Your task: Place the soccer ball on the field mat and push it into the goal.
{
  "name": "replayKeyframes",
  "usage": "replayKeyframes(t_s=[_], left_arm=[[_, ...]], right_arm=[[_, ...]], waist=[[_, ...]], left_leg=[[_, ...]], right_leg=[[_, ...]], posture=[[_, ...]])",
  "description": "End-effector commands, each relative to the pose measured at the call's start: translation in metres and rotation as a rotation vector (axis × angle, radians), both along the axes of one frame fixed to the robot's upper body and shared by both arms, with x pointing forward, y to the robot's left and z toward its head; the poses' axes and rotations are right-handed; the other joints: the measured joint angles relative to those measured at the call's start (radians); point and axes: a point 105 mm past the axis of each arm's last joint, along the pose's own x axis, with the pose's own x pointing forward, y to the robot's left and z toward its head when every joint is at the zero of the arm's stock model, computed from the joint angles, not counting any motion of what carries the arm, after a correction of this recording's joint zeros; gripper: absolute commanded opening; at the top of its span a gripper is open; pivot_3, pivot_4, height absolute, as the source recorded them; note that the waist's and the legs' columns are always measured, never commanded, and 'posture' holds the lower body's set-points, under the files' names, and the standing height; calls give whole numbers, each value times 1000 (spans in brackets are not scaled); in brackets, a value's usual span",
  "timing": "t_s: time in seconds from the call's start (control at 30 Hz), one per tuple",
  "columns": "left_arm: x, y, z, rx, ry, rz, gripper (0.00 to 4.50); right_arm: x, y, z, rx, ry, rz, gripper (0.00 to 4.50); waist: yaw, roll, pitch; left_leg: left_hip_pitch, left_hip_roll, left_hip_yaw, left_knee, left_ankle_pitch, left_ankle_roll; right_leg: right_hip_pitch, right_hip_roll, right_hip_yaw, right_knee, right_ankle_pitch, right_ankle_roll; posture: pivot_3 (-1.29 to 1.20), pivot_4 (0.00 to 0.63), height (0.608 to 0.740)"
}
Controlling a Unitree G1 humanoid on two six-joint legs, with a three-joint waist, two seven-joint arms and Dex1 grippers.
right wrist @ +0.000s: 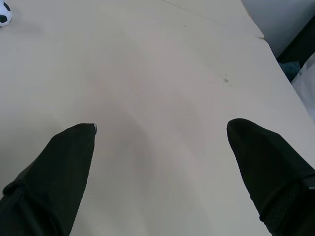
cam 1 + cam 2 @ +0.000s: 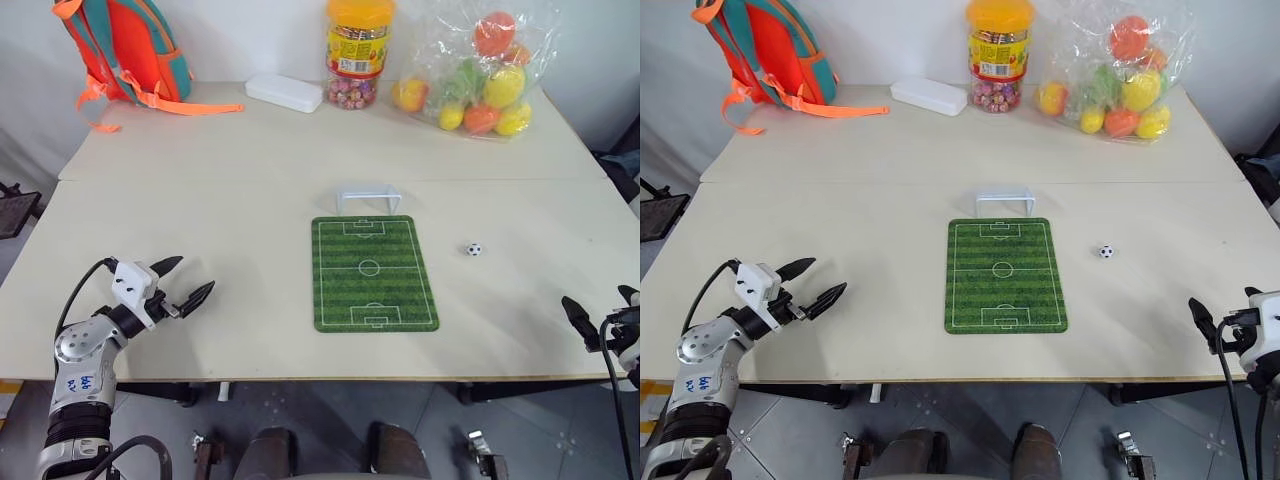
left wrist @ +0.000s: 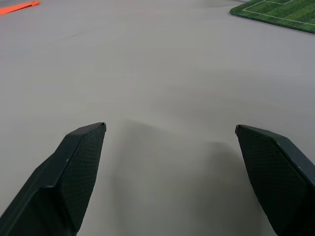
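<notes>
Nothing here reads as clear words. The clear plastic candy jar with an orange lid (image 2: 358, 52) wears a yellow label whose print is too small to make out. Blue handwritten marks sit on the silver forearm casing of the left arm (image 2: 80, 383), illegible.

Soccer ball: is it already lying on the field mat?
No, the soccer ball sits on the bare table to the right of the field mat, with a clear gap between them.
</notes>
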Motion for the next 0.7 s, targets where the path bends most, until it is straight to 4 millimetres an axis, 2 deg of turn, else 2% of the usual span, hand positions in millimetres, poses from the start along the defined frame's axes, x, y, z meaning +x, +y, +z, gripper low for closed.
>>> replayKeyframes(t_s=[0.03,0.13,0.3,0.5,0.6,0.63,0.7], left_arm=[[0,-2,13,-1,-41,-23,4500],[1,-2,18,-59,-26,-2,4500],[0,-9,19,-32,11,-37,4500],[-3,-37,33,5,-29,-270,4500],[-6,-50,37,15,-47,-368,4500],[-12,-60,43,-40,-67,-470,4500],[-17,-66,47,-23,-85,-557,4500]], right_arm=[[0,-3,11,-8,-37,-7,4458],[1,-2,18,-7,-45,5,4458],[11,9,37,13,-52,68,4458],[51,57,66,50,-8,281,4458],[66,75,63,31,45,349,4458],[75,85,61,31,60,389,4458],[93,102,55,54,90,461,4458]], waist=[[0,0,0],[1,0,0],[0,0,0],[-3,0,1],[0,-1,1],[2,-1,1],[-1,-1,1]], left_leg=[[0,0,0,0,0,0],[0,0,0,0,0,0],[0,0,0,0,0,0],[-1,3,3,3,0,0],[-2,6,3,3,0,-2],[-3,6,3,3,0,-2],[-8,6,3,5,-1,-2]], right_leg=[[0,0,0,0,0,0],[0,0,0,0,0,0],[0,0,0,0,0,0],[-3,3,2,1,2,-3],[-4,6,2,1,2,-4],[-4,6,2,1,2,-4],[-8,6,2,1,2,-4]], posture=[[0,150,740],[0,150,740],[0,150,740],[0,150,740],[0,150,740],[0,150,740],[0,150,740]])
